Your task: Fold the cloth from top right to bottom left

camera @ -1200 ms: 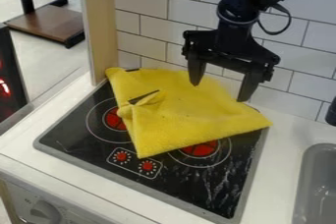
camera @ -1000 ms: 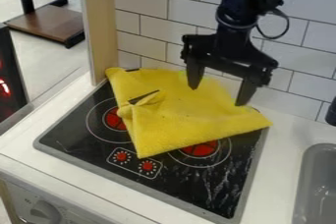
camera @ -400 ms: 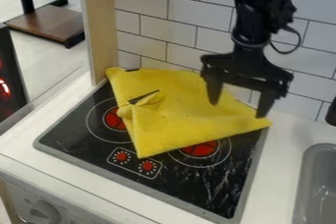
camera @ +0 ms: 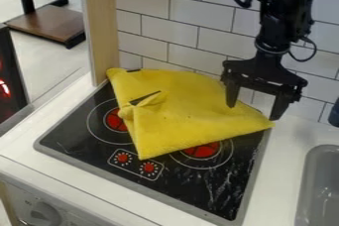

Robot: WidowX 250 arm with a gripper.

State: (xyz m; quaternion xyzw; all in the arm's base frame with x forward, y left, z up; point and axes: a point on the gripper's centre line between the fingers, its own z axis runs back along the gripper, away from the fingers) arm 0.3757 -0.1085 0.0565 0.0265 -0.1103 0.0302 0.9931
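A smooth white tabletop (camera: 281, 170) carries a flat black cooktop (camera: 92, 145) with a grey rim, set at a slant. Two round red burner prints (camera: 201, 149) show partly, each ringed by thin pale circles, and the cloth covers part of both. Behind stands a wall of white rectangular tiles (camera: 142, 24) with dark joints, and at its left end an upright pale wooden post (camera: 102, 27). Beyond the post is a pale floor (camera: 43, 64), with a brown wooden board on a black frame (camera: 49, 24) standing on it. At the left edge is a black panel with a red glow (camera: 10, 76).

Near the cooktop's front edge, a pale printed outline holds two red dial prints (camera: 122, 157), each circled by small marks. Tiny marks sit near the round grey knob (camera: 45, 214) on the white front below, too small to read.

A grey sink basin (camera: 324, 190) lies at the right, and a dark object (camera: 334, 116), cut off by the edge, is above it.

The yellow fabric cloth (camera: 185, 116) lies over the back part of the cooktop, bunched in a small fold at its left side; its right corner reaches the rim. The black two-finger tool (camera: 253, 112) hangs at the cloth's back right side, fingers spread, grasping nothing; whether it touches the cloth I cannot tell.
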